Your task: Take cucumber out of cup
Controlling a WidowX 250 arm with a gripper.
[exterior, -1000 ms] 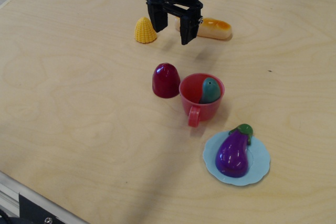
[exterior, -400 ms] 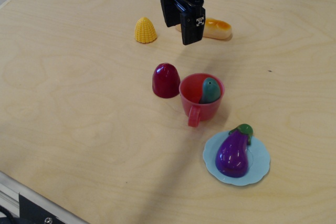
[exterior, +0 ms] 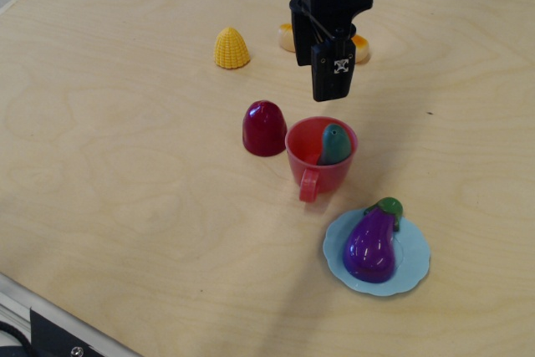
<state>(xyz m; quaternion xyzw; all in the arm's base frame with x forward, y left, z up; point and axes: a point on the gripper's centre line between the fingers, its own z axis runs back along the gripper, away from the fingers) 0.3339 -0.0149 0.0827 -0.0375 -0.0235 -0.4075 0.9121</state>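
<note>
Hovering my claw (exterior: 329, 81) above the cup (exterior: 321, 156), fingers turned edge-on to the camera, so I cannot tell how wide they stand. Just below me the cucumber (exterior: 336, 145) leans inside the cup, teal tip poking up. Left of the cup sits the dark red dome (exterior: 264, 128); behind me, the bread roll (exterior: 289, 37), mostly hidden.
</note>
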